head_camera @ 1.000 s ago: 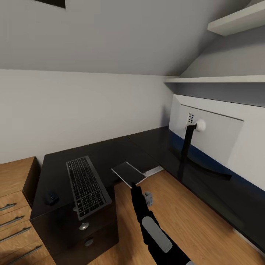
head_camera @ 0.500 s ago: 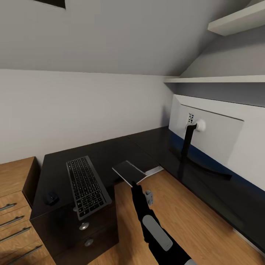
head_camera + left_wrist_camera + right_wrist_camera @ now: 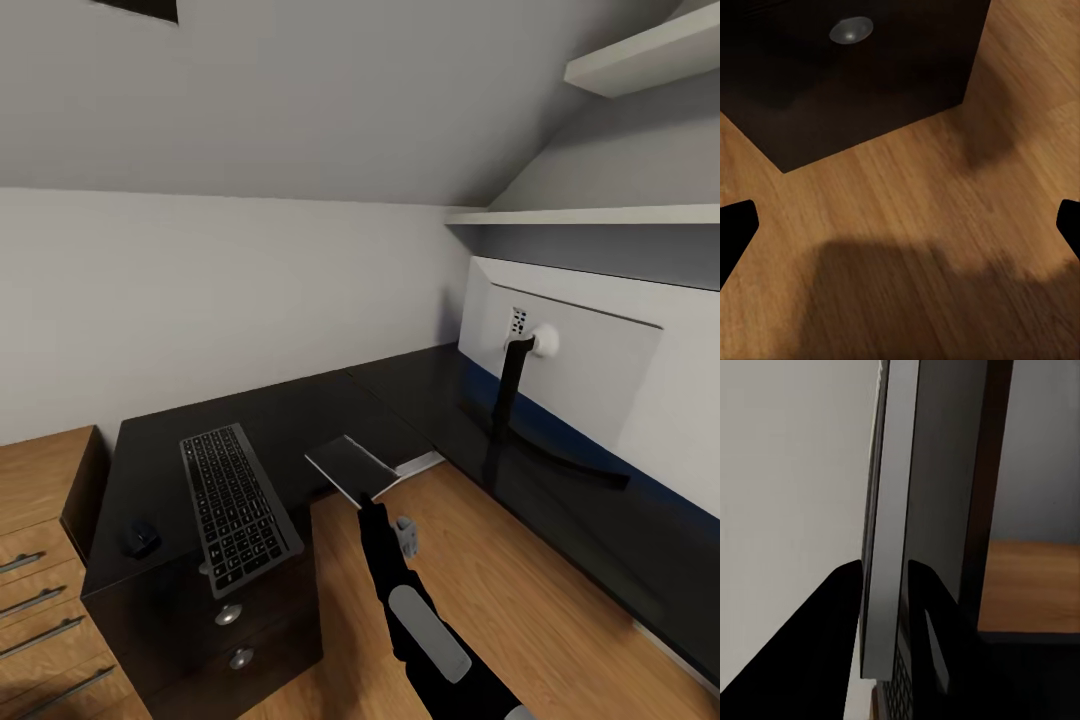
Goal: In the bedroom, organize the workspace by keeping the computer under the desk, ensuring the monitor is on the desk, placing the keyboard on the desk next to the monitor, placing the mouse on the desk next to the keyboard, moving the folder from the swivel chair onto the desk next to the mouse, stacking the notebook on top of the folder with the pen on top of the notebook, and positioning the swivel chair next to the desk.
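i have the right gripper (image 3: pixel 362 500) raised in front of me, its jaws pinching the near edge of a flat grey slab, which i take to be the notebook (image 3: pixel 350 468). in the right wrist view the notebook (image 3: pixel 889 510) runs edge-on straight out from between the two dark fingers (image 3: pixel 832 615), clamped on both faces. it hangs tilted at the inner corner of the desk (image 3: pixel 400 400), partly over the black top and partly over the wood floor (image 3: pixel 520 590).

out beyond the jaws and to their left lies the keyboard (image 3: pixel 236 495), flat on the desk's short wing, with the mouse (image 3: pixel 141 538) just off its left side, near the desk edge. to the right of the jaws, well apart, the monitor (image 3: pixel 575 370) stands on the long wing, pale back toward me, on its slim black stand.

the left gripper (image 3: pixel 900 232) points down at the floor, its fingertips (image 3: pixel 735 225) spread wide with nothing between them; ahead of them sits the black drawer unit (image 3: pixel 855 67) with a round silver knob (image 3: pixel 851 30).
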### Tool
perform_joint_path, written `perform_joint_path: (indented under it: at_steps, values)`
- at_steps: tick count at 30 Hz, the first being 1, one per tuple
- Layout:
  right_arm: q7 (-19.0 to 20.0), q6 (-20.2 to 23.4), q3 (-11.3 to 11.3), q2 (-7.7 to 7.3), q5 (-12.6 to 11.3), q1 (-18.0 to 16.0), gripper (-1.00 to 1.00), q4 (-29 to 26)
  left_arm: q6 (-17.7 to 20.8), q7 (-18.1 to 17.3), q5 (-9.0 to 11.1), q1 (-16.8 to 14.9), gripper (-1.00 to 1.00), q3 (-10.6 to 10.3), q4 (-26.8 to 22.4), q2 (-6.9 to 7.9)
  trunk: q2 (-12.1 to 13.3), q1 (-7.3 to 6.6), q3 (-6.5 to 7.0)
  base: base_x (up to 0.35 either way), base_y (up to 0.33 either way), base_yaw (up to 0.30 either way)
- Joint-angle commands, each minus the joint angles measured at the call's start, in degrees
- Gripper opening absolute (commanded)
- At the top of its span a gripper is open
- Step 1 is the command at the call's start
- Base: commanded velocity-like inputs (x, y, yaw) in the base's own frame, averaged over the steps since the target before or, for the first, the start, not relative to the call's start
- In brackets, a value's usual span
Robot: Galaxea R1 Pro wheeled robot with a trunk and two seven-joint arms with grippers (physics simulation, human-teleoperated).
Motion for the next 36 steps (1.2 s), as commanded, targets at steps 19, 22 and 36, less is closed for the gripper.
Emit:
perform_joint_path:
  at_steps: [19, 22, 36]
  values:
    - [0.4, -0.5, -0.4, -0.22, -0.7, -0.1, -1.00, 0.2, -0.1, 0.3, 0.3, 0.0, 1.00, -0.1, 0.0, 0.12, 0.0, 0.00, 0.13, 0.000, 0.000, 0.034]
    - [0.2, -0.5, -0.5, -0.21, -0.7, -0.1, -1.00, 0.3, -0.1, 0.3, 0.3, 0.0, 1.00, -0.1, 0.0, 0.12, 0.0, 0.00, 0.13, 0.000, 0.000, 0.002]
    - [-7.8, -0.4, -1.1, -0.20, 0.0, -0.6, -1.00, 2.2, -0.2, 0.4, 0.2, 0.0, 1.00, -0.1, 0.1, 0.12, 0.0, 0.00, 0.13, 0.074, 0.000, 0.000]
